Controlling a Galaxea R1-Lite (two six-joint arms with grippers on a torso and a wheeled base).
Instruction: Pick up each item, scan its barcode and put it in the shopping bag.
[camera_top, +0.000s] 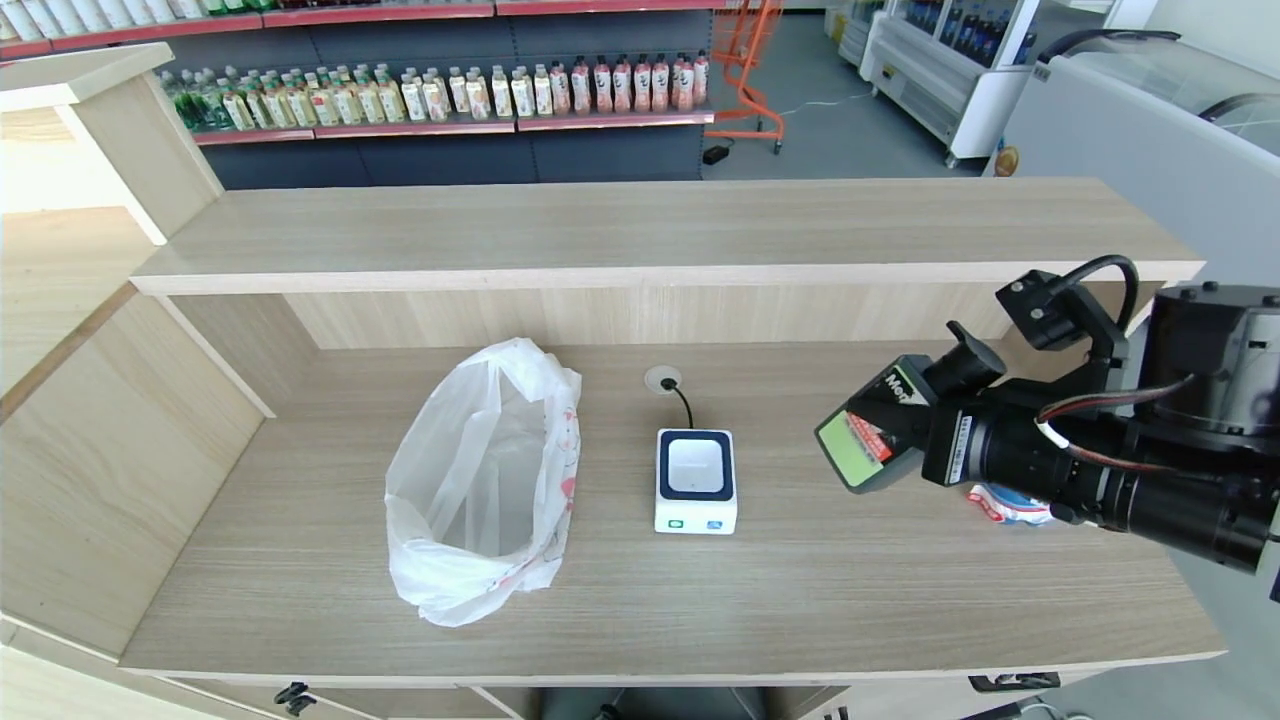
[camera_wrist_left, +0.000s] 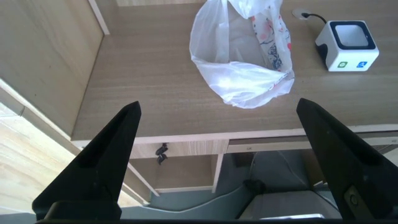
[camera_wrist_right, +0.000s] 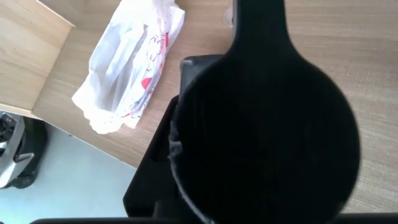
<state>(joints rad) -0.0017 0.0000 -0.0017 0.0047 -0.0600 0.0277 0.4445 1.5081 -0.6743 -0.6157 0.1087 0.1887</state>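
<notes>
1. The right tool (camera_top: 935, 405) is clamped on a dark box (camera_top: 868, 440). It holds the box in the air to the right of the scanner (camera_top: 696, 480), apart from it and not over its window.
2. The box seems to be picked up but not yet scanned.
3. The shopping bag (camera_top: 480, 480) lies open on the table (camera_top: 800, 600) left of the scanner and looks empty.
4. A red, white and blue packet (camera_top: 1000, 505) lies on the table under the right arm, so at least one more item is left.
5. The box's long axis runs from the tool toward the scanner, tilted downward, with its green-labelled end leading.
6. The left tool (camera_wrist_left: 217, 106) is spread wide with nothing in it, above the table's near edge by the bag.
</notes>
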